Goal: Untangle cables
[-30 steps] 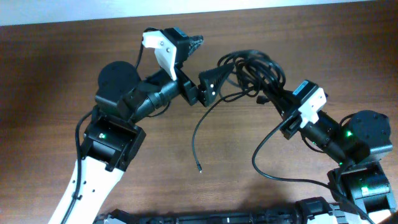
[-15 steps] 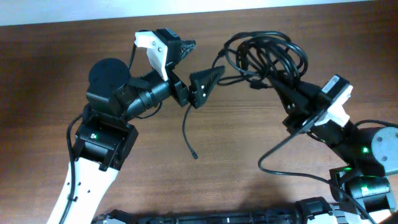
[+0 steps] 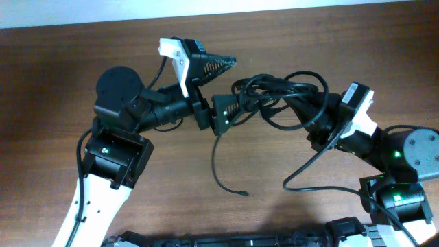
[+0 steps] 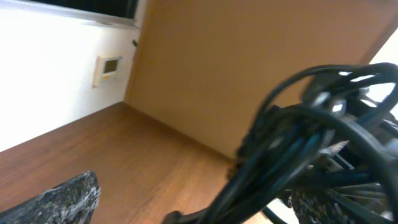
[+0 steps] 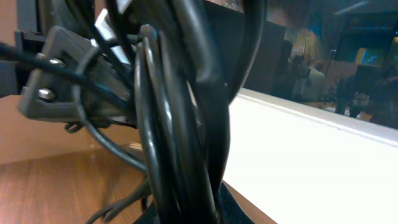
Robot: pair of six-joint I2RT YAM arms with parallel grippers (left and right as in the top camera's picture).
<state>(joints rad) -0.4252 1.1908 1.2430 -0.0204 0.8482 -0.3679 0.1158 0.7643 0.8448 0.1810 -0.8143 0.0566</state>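
Note:
The cables (image 3: 281,89) form a black tangled bundle held up between my two arms over the brown table (image 3: 55,82). My right gripper (image 3: 313,118) grips the bundle from the right; in the right wrist view the cords (image 5: 180,124) fill its jaws (image 5: 205,208). My left gripper (image 3: 235,82) stands wide open, and the left end of the bundle lies between its fingers. The left wrist view shows the cords (image 4: 292,143) running between the two fingers (image 4: 62,199) without being pinched. One loose tail (image 3: 223,175) hangs down to the table.
The right arm's own cable hangs in the air below my right gripper toward the right arm's base (image 3: 405,199). The left arm's base (image 3: 113,154) stands at the left. A white wall strip (image 3: 206,7) borders the table's far edge.
My right gripper has carried the bundle higher, into the left gripper's open fingers. The left gripper turned toward it. The loose tail's end slid rightward on the table.

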